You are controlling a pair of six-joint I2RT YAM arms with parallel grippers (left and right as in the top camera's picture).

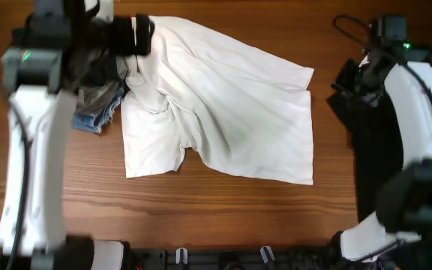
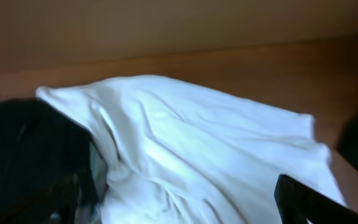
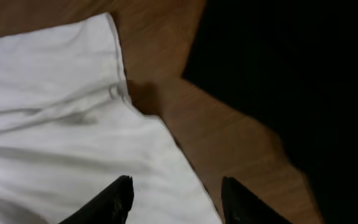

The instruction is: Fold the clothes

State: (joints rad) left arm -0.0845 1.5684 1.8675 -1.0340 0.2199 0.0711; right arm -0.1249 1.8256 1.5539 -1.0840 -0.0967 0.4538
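The white T-shirt [image 1: 223, 105] lies rumpled and partly spread in the middle of the table. My left gripper [image 1: 137, 37] is at its far left corner. In the left wrist view its fingers [image 2: 179, 208] stand wide apart with shirt fabric [image 2: 191, 149] between them, so it is open. My right gripper [image 1: 345, 84] hovers by the shirt's right edge. In the right wrist view its fingers [image 3: 179, 199] are open and empty over the shirt's edge [image 3: 61, 124]. A black garment [image 1: 370, 142] lies at the right and also shows in the right wrist view [image 3: 291, 74].
Folded blue-denim and grey pieces [image 1: 96, 109] lie left of the shirt, under my left arm. A dark piece [image 2: 30, 155] fills the left of the left wrist view. Bare wood table [image 1: 223, 217] runs along the front. A black cable [image 1: 347, 26] sits at the back right.
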